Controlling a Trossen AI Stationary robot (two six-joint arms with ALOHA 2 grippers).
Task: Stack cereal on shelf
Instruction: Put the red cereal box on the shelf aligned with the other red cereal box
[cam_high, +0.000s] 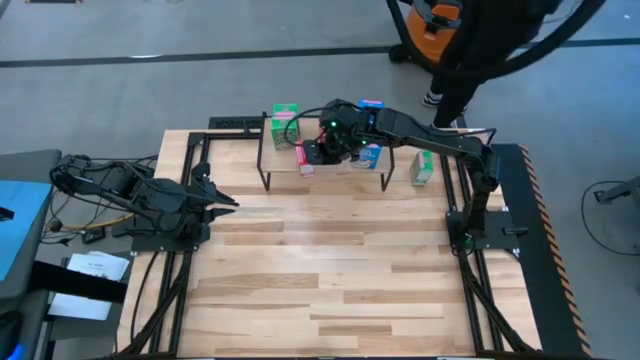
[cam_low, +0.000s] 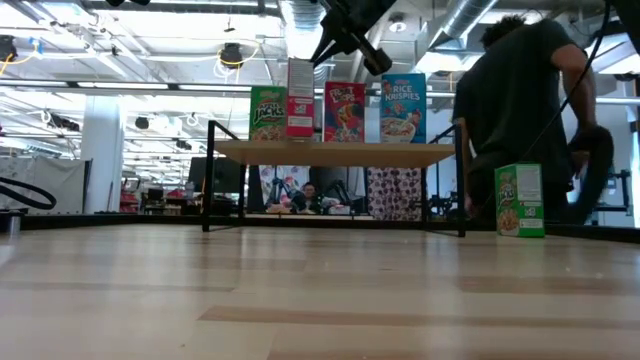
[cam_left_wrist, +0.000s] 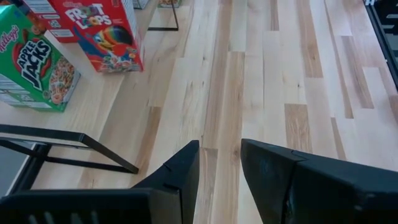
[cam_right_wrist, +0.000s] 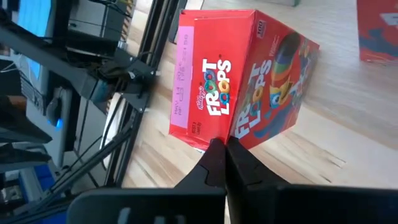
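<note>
Right claw (cam_right_wrist: 222, 149) closed, empty — tips against red cereal box (cam_right_wrist: 239, 81) on shelf (cam_high: 330, 168) at table's far edge. Left claw (cam_high: 225, 203) partly open, near table's left edge.

On the counter (cam_high: 330, 270) stands the shelf (cam_low: 335, 153), at the far edge. On it, in the low view left to right: Apple Jacks box (cam_low: 267, 113), Froot Loops box (cam_low: 300, 98) turned edge-on, second Froot Loops box (cam_low: 344, 112), Rice Krispies box (cam_low: 403, 108). Another Apple Jacks box (cam_low: 519, 200) stands on the counter right of the shelf.

Person (cam_low: 525, 110): right of low view, seen from behind, lower body behind shelf (cam_low: 335, 153) leg and green box (cam_low: 519, 199).
Right gripper (cam_high: 322, 148): covers shelf boxes, high view centre top.
Apple Jacks box (cam_left_wrist: 31, 68): cut by left edge.
</note>
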